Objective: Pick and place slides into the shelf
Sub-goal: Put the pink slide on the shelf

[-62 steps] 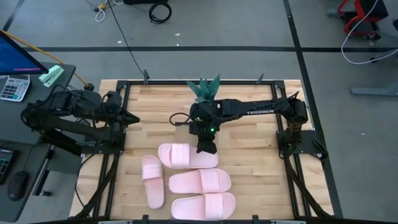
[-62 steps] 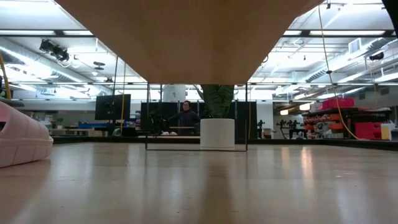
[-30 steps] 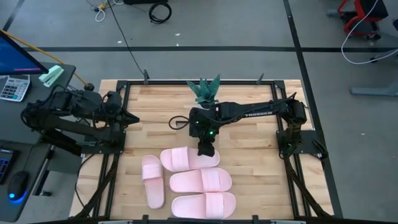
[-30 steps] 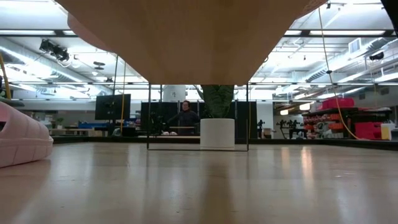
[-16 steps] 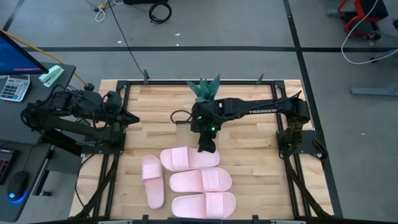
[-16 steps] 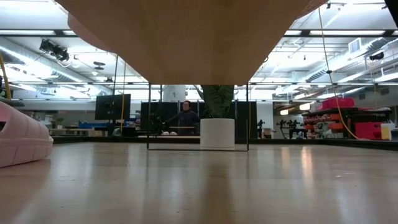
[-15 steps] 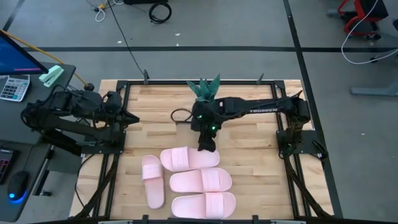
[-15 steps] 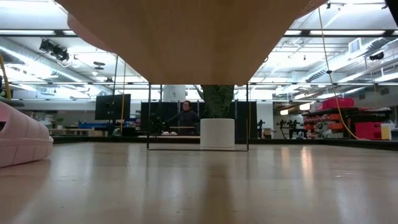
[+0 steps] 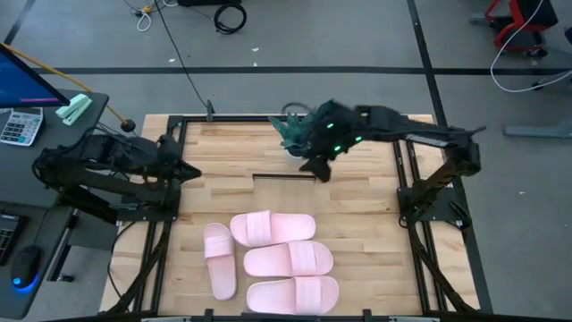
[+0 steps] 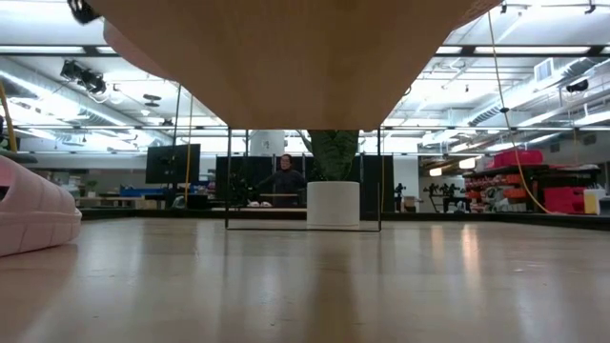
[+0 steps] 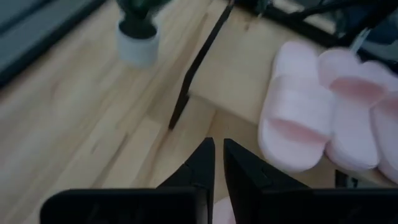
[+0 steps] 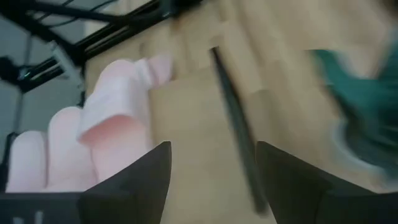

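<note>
Three pale pink slides lie crosswise on top of the pale wooden shelf, whose underside fills the top of the low view. Another slide rests sole down on the tabletop left of the shelf, also visible as a pink slide in the low view. My right gripper hangs open high over the shelf's far end, beside the plant, with nothing between its fingers. My left gripper waits shut at the table's left.
A small potted plant in a white pot stands at the middle of the far edge, close to my right gripper. The shelf's thin black legs stand on the table. Bare tabletop lies to the right of the shelf.
My right gripper has risen from the right end of the farthest slide on the shelf and swung up toward the far edge, ending beside the plant. That slide stays where it lay. My left arm has kept nearly still.
</note>
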### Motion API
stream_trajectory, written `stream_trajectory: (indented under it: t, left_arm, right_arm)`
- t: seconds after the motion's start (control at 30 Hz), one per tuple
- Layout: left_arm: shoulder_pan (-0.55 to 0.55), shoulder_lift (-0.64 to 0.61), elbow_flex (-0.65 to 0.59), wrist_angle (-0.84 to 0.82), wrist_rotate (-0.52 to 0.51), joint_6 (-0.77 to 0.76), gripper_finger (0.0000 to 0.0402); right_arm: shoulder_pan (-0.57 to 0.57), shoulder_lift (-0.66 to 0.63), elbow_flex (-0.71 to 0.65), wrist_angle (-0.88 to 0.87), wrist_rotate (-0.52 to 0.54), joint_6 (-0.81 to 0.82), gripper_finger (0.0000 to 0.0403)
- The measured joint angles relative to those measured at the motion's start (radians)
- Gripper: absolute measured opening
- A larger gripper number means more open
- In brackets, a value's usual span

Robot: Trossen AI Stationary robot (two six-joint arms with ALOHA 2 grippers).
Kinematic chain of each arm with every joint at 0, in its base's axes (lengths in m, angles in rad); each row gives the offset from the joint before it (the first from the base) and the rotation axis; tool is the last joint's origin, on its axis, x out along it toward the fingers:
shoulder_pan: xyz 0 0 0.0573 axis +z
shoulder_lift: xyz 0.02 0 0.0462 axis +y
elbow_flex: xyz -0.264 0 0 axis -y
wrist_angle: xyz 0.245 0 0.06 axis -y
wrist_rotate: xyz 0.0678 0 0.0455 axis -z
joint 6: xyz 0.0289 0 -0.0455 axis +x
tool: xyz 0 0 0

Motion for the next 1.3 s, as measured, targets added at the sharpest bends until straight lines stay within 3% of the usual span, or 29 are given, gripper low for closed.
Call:
stream_trajectory:
  t: [0.27,0.47,0.67,0.97,1.3]
  left_arm:
    - [0.0,0.0,-0.214,0.041,0.062,-0.084,0.0041]
    - [0.0,0.008,-0.372,0.099,0.157,-0.137,0.0043]
    - [0.009,0.007,-0.514,0.15,0.286,-0.21,0.0044]
    - [0.078,0.007,-0.695,0.353,0.476,-0.235,0.0043]
    - [0.166,0.007,-0.825,0.5,0.603,-0.207,0.0093]
  right_arm:
    - [-0.026,-0.143,0.002,-0.117,0.153,0.013,0.0237]
    - [-0.014,-0.187,0.002,-0.156,0.199,0.06,0.0237]
    - [0.03,-0.189,0.002,-0.182,0.202,0.069,0.0237]
    - [0.084,-0.183,-0.008,-0.2,0.201,0.094,0.0237]
    - [0.154,-0.183,-0.008,-0.199,0.198,0.158,0.0237]
